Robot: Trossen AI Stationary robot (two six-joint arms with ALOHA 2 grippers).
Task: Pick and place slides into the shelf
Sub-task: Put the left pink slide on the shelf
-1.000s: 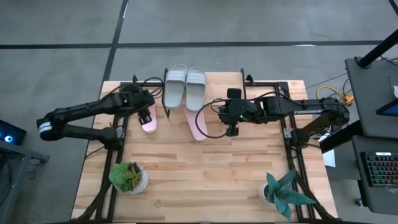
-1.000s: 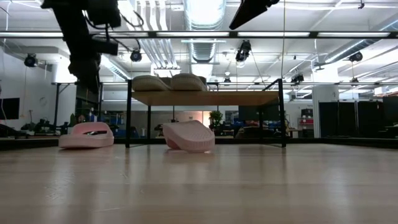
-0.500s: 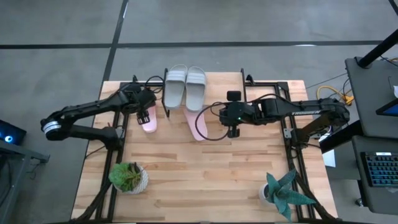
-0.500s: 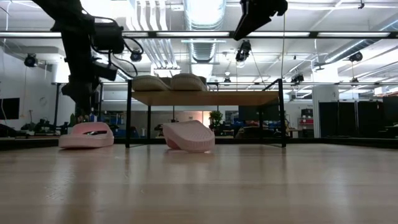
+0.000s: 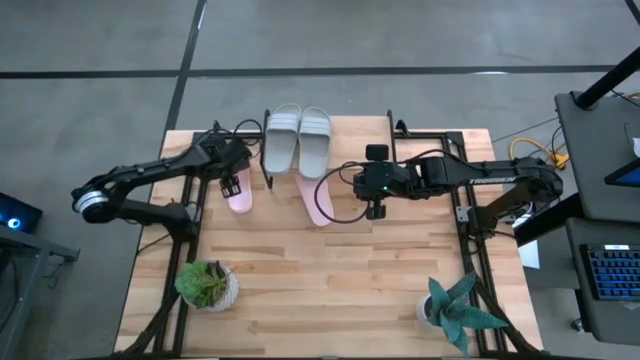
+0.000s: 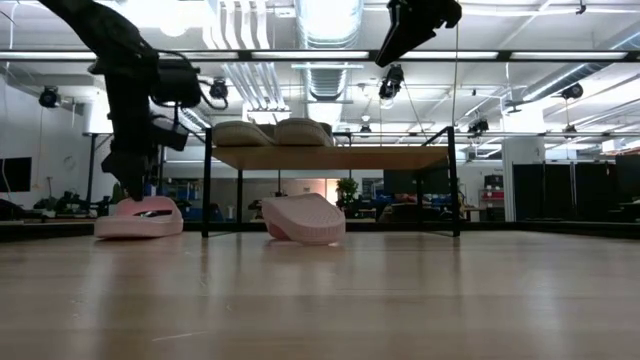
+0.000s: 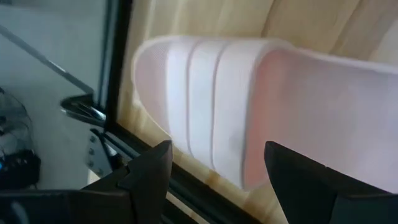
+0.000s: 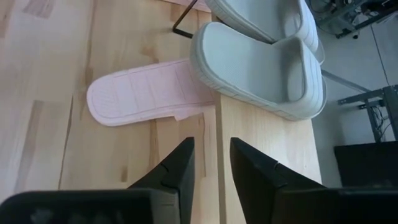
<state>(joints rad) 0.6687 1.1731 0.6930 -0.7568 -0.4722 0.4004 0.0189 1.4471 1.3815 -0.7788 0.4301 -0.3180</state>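
Note:
Two light grey slides (image 5: 299,139) lie side by side on the left part of the shelf (image 5: 350,135), soles down. One pink slide (image 5: 238,197) rests upright on the table left of the shelf. My left gripper (image 5: 232,184) hangs open just over this slide's strap (image 7: 205,106), one finger on each side. The other pink slide (image 5: 318,203) lies sole up on the table, its far end under the shelf's plank (image 8: 267,143). My right gripper (image 8: 211,168) hovers high over the shelf's near edge, narrowly open with nothing between the fingers.
Two potted plants stand near the table's front edge, one left (image 5: 207,285) and one right (image 5: 455,308). The shelf's thin black legs (image 6: 206,185) stand close beside the left pink slide. Bare wood stretches between the shelf and the plants.
My left gripper has come down toward the left pink slide, its arm swinging in and the wrist tipping steeper, and now hangs just above the strap with the fingers still wide. Neither pink slide has moved.

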